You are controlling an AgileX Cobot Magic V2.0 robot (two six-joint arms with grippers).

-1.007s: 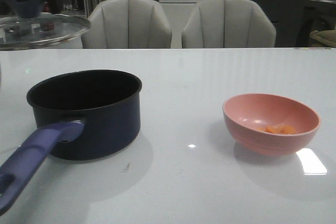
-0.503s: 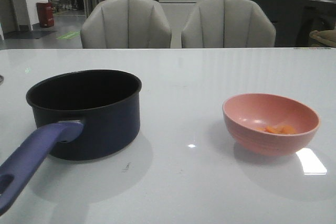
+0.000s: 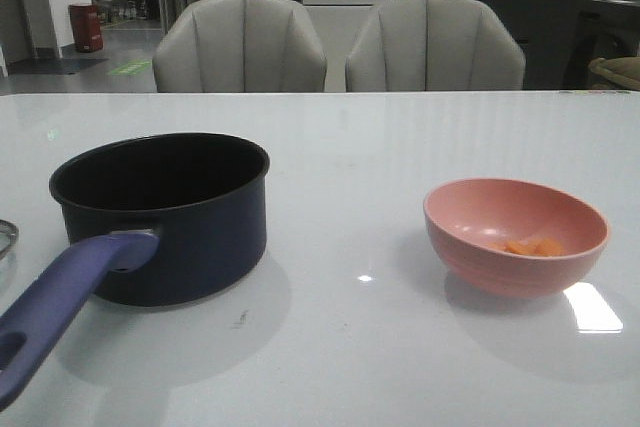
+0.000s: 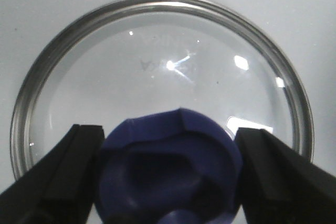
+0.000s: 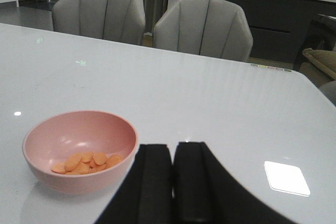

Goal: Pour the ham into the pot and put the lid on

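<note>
One pot (image 3: 165,215), one pink bowl (image 3: 516,235), one glass lid (image 4: 157,77) with a single blue knob (image 4: 169,169). The ham (image 5: 86,162) in the bowl is roughly eight or nine slices, hard to count exactly since they overlap. Two chairs (image 3: 240,43) behind the counter (image 3: 400,347). Two claws, left (image 4: 168,182) and right (image 5: 172,187).

Matte black, flat, wedge-shaped fingers (image 4: 58,177) on left pincer (image 4: 168,182) and right pincer (image 5: 172,182).
</note>
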